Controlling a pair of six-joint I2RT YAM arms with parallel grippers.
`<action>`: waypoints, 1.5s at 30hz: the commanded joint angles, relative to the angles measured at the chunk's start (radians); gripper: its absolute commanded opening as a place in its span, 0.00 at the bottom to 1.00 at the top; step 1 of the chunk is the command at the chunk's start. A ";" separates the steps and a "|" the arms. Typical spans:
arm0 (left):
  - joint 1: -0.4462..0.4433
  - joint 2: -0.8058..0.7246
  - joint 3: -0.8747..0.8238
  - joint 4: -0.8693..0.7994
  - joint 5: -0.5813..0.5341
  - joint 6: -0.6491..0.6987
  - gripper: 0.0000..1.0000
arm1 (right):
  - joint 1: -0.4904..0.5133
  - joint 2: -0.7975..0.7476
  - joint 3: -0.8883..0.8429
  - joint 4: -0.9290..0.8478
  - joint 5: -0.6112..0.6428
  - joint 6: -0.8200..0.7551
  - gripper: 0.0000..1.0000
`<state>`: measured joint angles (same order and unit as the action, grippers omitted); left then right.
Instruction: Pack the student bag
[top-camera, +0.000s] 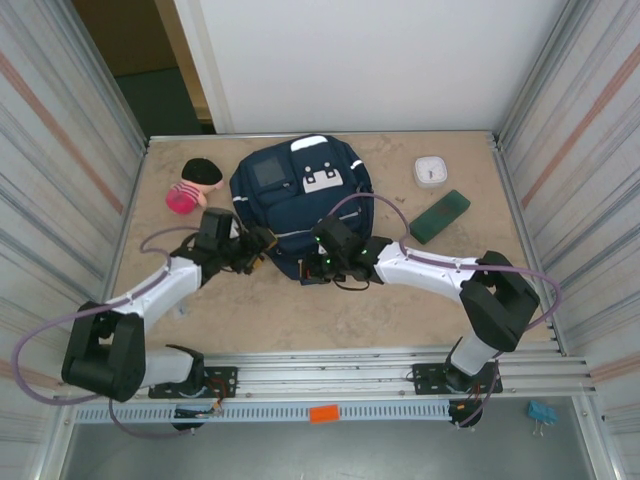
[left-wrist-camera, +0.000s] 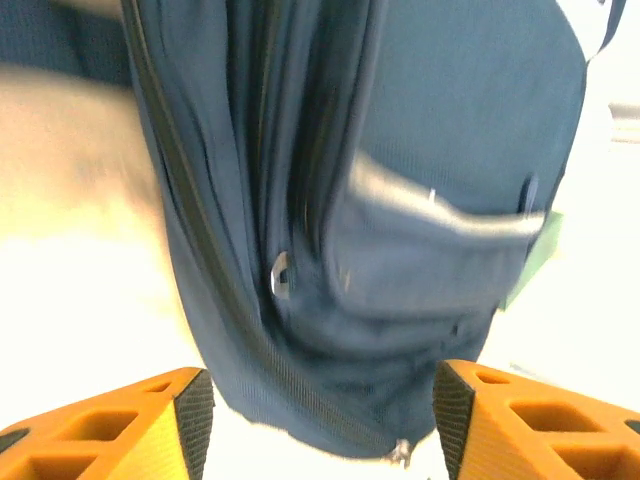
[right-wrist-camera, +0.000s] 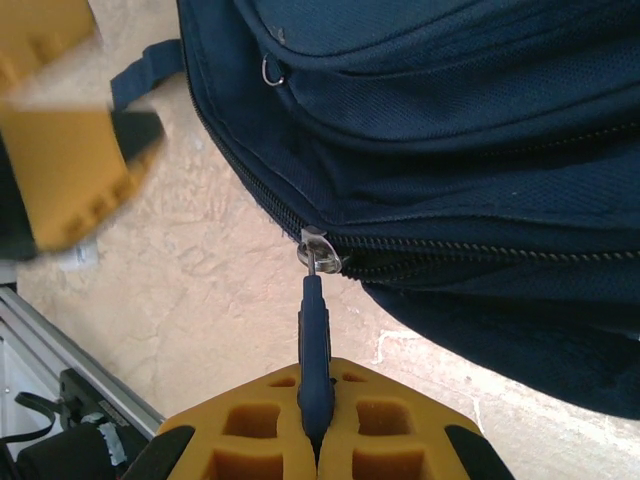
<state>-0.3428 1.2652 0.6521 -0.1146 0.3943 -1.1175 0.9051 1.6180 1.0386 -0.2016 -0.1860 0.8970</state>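
The student bag (top-camera: 300, 205), navy with white stripes, lies flat on the counter (top-camera: 300, 315) at upper centre of the overhead frame, with both arms meeting at its lower edge. The right arm (top-camera: 420, 265) comes in from lower right. In its wrist view, the right jaws are pressed fully together on the dark zipper pull (right-wrist-camera: 314, 335), bottom centre. The tab runs up to the metal slider (right-wrist-camera: 320, 250) at the bag's corner, where the zip track bends.

The left arm (top-camera: 170, 280) reaches in from lower left. Its jaws stand well apart, the orange fingers (left-wrist-camera: 110, 430) at either bottom corner of its wrist frame. The bag's side hangs blurred between and beyond them, gripped by neither. A pink doll (top-camera: 195, 185) sits at upper left, with a white box (top-camera: 432, 171) and a green case (top-camera: 440, 216) at upper right, all apart from the bag.

The likely trouble is the zip. With the left jaws holding nothing, no grip braces the fabric, so a tug on the pull may drag the whole bag across the counter rather than run the slider. The bend at the corner could snag the slider, and the thin tab could slip from the pinch under a hard or skewed pull.
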 joint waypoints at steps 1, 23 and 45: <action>-0.054 -0.033 -0.048 0.070 -0.008 -0.143 0.62 | -0.011 0.017 0.043 0.000 -0.044 -0.045 0.00; -0.094 0.193 -0.024 0.285 0.048 -0.292 0.00 | -0.025 0.058 0.077 -0.108 -0.005 -0.122 0.00; -0.084 0.156 -0.046 0.194 0.019 -0.217 0.00 | -0.093 0.096 0.128 -0.173 0.001 -0.159 0.00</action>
<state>-0.4324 1.4517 0.6060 0.1329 0.4183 -1.3823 0.8394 1.7405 1.1671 -0.3237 -0.2096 0.7650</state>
